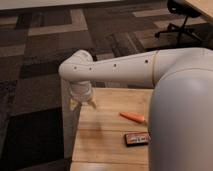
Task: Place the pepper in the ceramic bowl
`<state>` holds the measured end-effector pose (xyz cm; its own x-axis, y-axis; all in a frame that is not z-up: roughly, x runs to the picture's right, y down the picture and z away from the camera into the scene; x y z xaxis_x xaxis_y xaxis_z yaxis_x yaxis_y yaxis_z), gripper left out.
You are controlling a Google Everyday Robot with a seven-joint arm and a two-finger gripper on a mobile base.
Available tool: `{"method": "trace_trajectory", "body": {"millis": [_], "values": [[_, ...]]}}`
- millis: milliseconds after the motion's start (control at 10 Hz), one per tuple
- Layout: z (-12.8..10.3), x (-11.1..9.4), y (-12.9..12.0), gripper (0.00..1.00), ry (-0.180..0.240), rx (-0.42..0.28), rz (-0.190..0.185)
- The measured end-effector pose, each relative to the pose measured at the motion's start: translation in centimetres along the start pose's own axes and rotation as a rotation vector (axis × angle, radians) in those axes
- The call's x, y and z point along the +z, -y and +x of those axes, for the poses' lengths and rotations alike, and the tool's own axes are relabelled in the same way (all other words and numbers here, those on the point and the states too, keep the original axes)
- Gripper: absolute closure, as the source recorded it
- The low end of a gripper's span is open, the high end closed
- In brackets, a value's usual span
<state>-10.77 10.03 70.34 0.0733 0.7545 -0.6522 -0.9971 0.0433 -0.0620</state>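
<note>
My gripper (83, 103) hangs over the table (100, 142) edge, fingers (92, 104) spread, holding nothing. The pepper (132, 117) lies well apart from them, with the dark box (137, 138) near it. A sloppy approach could catch that box (ceramic bowl unseen).

There is 1 orange pepper (132, 117) and 1 dark rectangular box (137, 138) with an orange label, and both lie on 1 wooden table (102, 142). There is 1 robot arm (115, 70) with 1 gripper (83, 104), which hangs above the left edge of the table with its jaws apart. Farther back on the carpet stands 1 office chair (180, 22).
</note>
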Motion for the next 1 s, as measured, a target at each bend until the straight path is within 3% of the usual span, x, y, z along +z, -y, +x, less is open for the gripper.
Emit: {"method": "trace_trajectory", "body": {"millis": [200,400,600,700,1000], "values": [[0.0,0.0,0.1,0.35,-0.001,0.001,0.002],[-0.3,0.2,2.0,0.35,-0.009,0.046,0.009],[-0.7,0.4,3.1,0.35,0.0,0.074,-0.028],[-0.8,0.6,4.6,0.35,0.006,0.076,-0.048],[0.4,-0.2,12.1,0.35,-0.002,0.042,-0.002]]}}
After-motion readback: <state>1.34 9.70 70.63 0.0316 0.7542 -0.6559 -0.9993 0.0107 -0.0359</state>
